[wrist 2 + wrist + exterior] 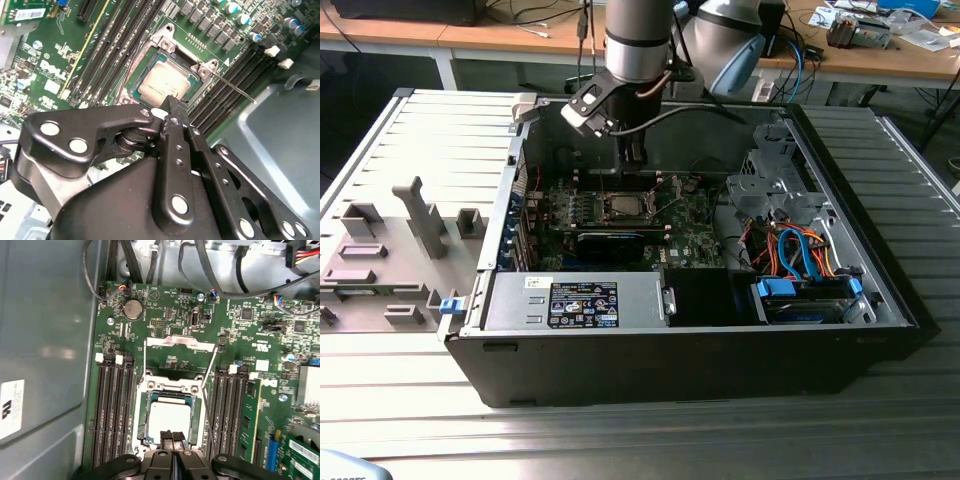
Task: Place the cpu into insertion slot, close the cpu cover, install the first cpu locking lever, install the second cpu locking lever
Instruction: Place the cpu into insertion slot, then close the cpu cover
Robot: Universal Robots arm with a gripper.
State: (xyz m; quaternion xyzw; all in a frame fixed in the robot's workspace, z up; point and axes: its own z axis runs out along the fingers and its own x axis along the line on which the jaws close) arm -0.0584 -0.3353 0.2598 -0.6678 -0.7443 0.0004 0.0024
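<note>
cpu: small flat square chip [170, 412] with a pale silvery top and a thin green edge. it lies flat and square to the socket walls, and its top face is bare in both wrist views [162, 85].
where it sits: inside the insertion slot [141, 420], so placing looks done.
insertion slot: silvery rim round the chip, set into the green circuit board [165, 305], with memory slots [112, 410] running along both sides.
cpu cover: thin silvery frame [180, 341] swung back off the slot on the side away from the fingertips. the board shows through its window, and it is not yet closed.
lever: a thin metal rod [235, 87] slants away from one corner of the slot. from its place it is probably a locking lever, standing free.
gripper: its fingertips are pressed together with nothing between them [172, 436].
gripper to cpu: the tips sit at the chip's near edge, over the rim. i cannot tell whether they touch it.
direction: the chip lies straight ahead of the tips, and the open cover lies beyond the chip on the same line.
long axis: none to speak of, since the chip is square. the cover's hinge edge runs across the line from the tips.
wider setting: in the exterior view the gripper [636, 165] hangs inside an open computer case [880, 250], just above the cpu [623, 208].
</note>
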